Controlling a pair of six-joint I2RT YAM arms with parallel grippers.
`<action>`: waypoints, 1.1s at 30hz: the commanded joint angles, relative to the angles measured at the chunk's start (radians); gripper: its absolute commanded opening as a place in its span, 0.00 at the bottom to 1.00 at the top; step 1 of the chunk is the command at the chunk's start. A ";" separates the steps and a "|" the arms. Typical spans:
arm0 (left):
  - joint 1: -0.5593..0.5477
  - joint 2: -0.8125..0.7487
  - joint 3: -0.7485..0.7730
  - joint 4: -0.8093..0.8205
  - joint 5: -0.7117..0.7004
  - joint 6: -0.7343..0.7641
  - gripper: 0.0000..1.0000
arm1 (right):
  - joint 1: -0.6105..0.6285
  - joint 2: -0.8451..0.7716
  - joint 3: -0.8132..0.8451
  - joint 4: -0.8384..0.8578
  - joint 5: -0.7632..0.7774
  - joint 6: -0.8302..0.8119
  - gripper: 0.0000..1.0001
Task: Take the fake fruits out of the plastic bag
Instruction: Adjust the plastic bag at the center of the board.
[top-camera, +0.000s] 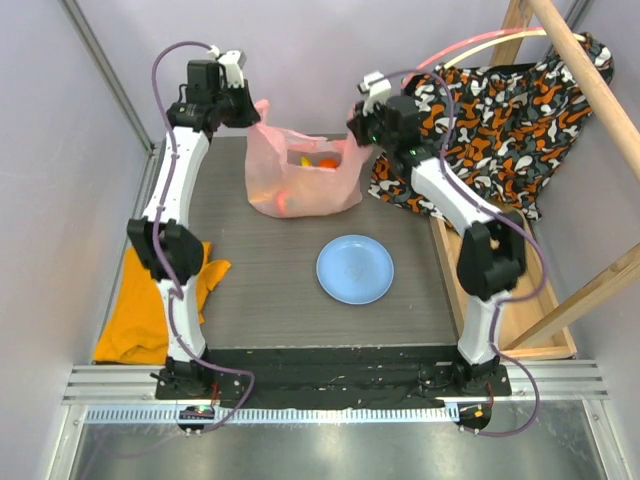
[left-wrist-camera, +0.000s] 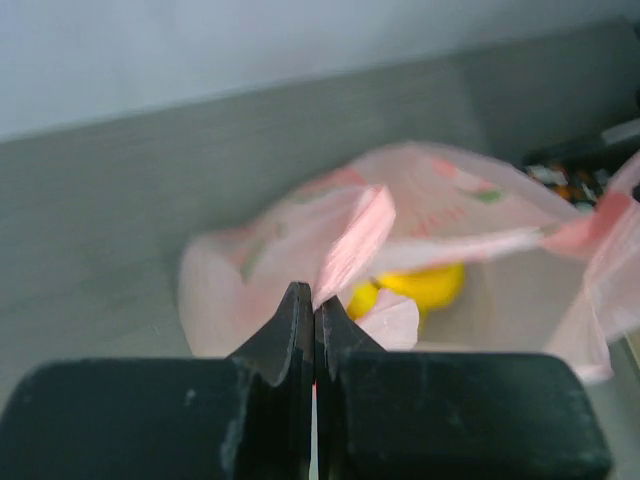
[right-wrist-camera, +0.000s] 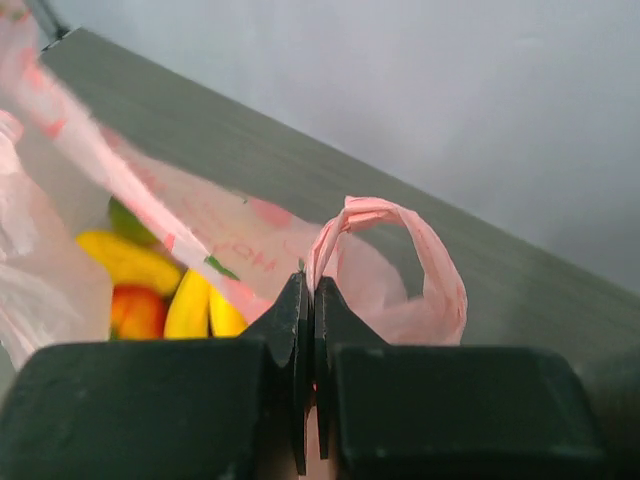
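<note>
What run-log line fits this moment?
left gripper jaws: shut on plastic bag; right gripper jaws: shut on bag handle; fake fruits: inside bag

One plastic bag (top-camera: 300, 185), one plate (top-camera: 355, 270), two cloths (top-camera: 150, 315) (top-camera: 490, 120)

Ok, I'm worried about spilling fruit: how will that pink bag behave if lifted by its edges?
Probably floppy: the bag sags in creases between the left gripper and right gripper, both pinched shut on it. Likely light itself, so the fruits inside would pull its bottom down. The thin film may slip or stretch at the pinch.
</note>
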 joint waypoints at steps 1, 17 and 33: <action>0.041 0.186 0.268 0.028 -0.074 0.080 0.00 | -0.009 0.207 0.379 0.112 0.076 -0.004 0.01; 0.032 -0.050 0.249 0.515 -0.190 0.149 0.00 | -0.072 0.330 0.873 0.200 0.109 0.090 0.01; -0.092 -0.614 -1.024 0.178 0.134 0.229 0.00 | -0.055 -0.351 -0.551 0.053 -0.062 -0.010 0.01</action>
